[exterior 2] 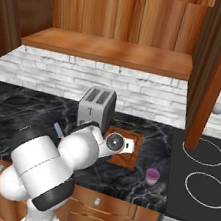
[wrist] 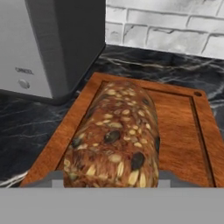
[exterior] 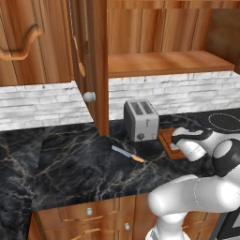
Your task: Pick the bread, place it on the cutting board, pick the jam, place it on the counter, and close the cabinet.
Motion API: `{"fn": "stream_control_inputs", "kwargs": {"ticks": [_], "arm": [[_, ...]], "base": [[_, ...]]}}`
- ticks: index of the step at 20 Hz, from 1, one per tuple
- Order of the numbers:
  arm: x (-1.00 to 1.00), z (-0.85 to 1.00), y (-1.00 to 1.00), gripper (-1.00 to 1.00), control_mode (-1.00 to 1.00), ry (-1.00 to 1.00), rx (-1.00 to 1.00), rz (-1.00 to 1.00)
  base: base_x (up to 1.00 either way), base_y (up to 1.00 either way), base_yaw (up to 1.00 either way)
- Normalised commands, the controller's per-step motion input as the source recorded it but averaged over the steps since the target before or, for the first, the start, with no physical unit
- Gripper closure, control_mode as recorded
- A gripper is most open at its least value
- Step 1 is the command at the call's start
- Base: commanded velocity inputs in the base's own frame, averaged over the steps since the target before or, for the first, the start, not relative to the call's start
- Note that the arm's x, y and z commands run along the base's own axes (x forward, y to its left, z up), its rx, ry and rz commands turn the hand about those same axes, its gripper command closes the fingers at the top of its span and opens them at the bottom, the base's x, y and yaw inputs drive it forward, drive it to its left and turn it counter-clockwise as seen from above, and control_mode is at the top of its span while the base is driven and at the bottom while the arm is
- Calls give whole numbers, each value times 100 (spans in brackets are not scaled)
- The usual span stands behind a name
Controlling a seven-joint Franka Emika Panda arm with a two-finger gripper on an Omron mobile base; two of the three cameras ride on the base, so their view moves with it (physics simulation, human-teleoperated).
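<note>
Bread point(wrist: 114, 135) sits clamped in the gripper point(wrist: 113, 177), jaws closed on its near end, directly over the cutting board point(wrist: 179, 127); whether the loaf rests on the board or hangs just above it cannot be told.

Risks from this position:
- Releasing while the loaf is above the surface could let its rounded body roll toward the board's edge.
- The toaster point(wrist: 48, 43) stands just left of the board; a sideways withdrawal could strike it.
- The jam point(exterior 2: 152, 176) already stands on the worktop point(exterior 2: 27, 107), near and right of the board, where a sweeping arm could knock it over.
- The open cabinet point(exterior: 91, 65) door hangs over the worktop, in the arm's likely path.

View differences: the hand view gives the seeded crust and the grip. The right base view shows the jam and the stove rings point(exterior 2: 204, 151). The left base view shows a knife point(exterior: 127, 153) lying on the worktop and the door knob point(exterior: 89, 97).
</note>
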Motion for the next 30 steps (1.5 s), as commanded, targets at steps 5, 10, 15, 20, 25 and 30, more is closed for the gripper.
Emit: {"fn": "stream_control_inputs", "kwargs": {"ticks": [5,10,15,20,25,30], "arm": [[5,-12,0,100,-100,0,0,0],[13,-15,0,100,-100,0,0,0],[24,-15,0,100,-100,0,0,0],[9,-11,0,100,-100,1,0,0],[0,0,0,100,-100,3,0,0],[0,0,0,-100,-100,0,0,0]], "base": [[0,0,0],[0,0,0],[0,0,0],[0,0,0],[0,0,0],[0,0,0]]}}
